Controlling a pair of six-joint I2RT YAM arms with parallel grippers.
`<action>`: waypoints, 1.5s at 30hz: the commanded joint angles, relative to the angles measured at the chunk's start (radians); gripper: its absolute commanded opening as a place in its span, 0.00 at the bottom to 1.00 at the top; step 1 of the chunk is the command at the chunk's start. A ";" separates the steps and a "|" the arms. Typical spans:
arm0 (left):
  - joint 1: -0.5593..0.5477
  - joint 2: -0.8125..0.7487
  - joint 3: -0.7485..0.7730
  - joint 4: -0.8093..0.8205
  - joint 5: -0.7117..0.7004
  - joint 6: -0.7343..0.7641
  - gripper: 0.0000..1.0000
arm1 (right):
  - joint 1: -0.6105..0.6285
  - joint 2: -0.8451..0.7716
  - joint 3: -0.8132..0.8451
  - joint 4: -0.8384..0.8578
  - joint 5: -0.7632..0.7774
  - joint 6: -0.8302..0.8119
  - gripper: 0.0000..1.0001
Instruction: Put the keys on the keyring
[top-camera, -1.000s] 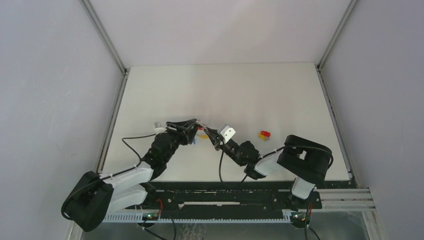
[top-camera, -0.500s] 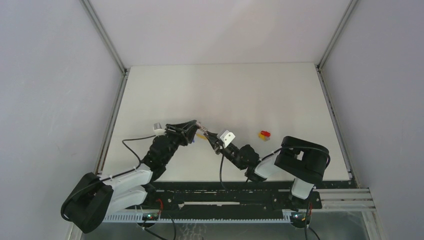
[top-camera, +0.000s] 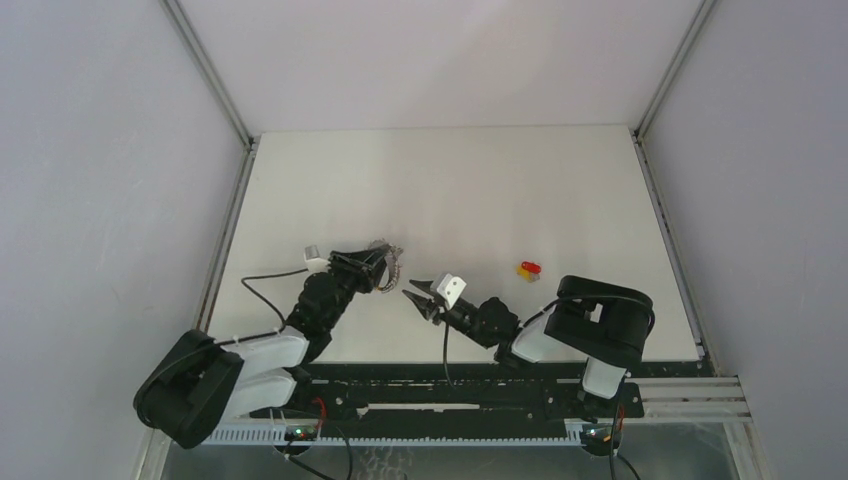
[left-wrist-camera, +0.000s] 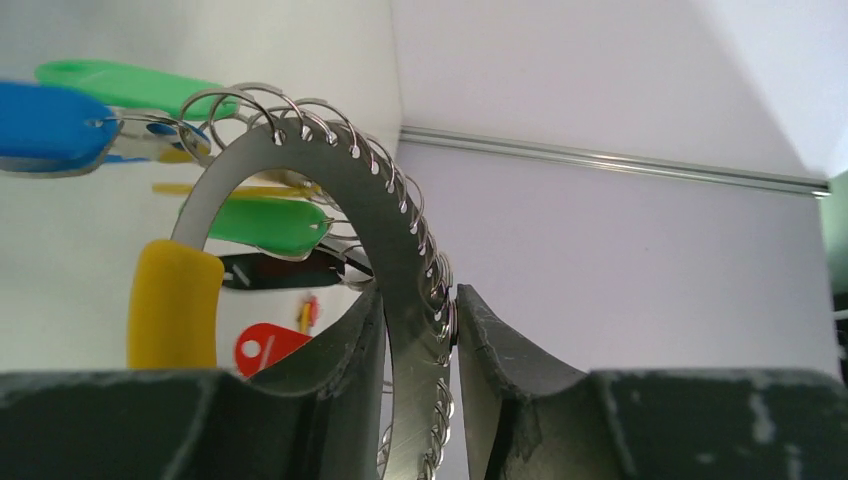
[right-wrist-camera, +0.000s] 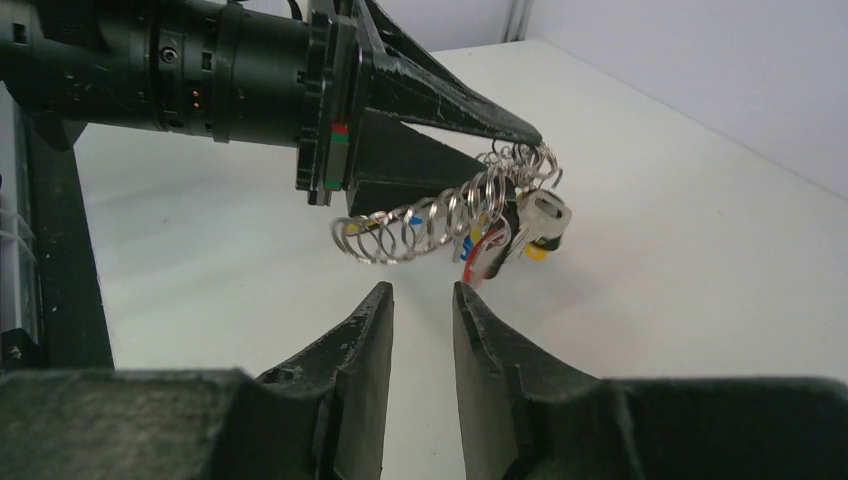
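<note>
Keyring: flat grey metal hoop, thin as sheet, held up above the bench in the left pincer; row of holes along the outer edge, each threaded with a small loop.
Loops: fine, bright metal wire, round, crowded side by side along the hoop like a stretched spring.
Sleeve: smooth yellow tube with rounded ends, wrapped over one stretch of the hoop.
Hung keys: flat plastic heads with rounded corners, glossy green, blue and red, dangling from the loops in a loose bunch.
Left pincer: dark, matte, grainy fingers with curved inner faces, closed edge-on upon the hoop's band, one finger on each side.
Right pincer: same dark, rough-cast fingers, tapering to blunt tips, parted by a narrow gap with nothing held; tips pointed toward the keyring, near it, not touching.
Keys: two tiny pieces lying together on the bench, one red head, one yellow, well to the right of both pincers; blades too small to make out.
Bench: flat, matte white, rectangular.
</note>
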 joint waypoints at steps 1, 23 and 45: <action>0.026 0.089 -0.007 0.214 0.086 0.060 0.00 | -0.001 0.011 -0.005 0.040 -0.018 0.025 0.29; 0.049 0.482 0.054 0.613 0.319 0.061 0.00 | -0.159 -0.236 -0.116 -0.261 -0.200 0.080 0.36; -0.005 0.078 0.148 -0.045 0.153 0.290 0.00 | -0.059 -0.084 -0.082 0.007 -0.131 -0.095 0.24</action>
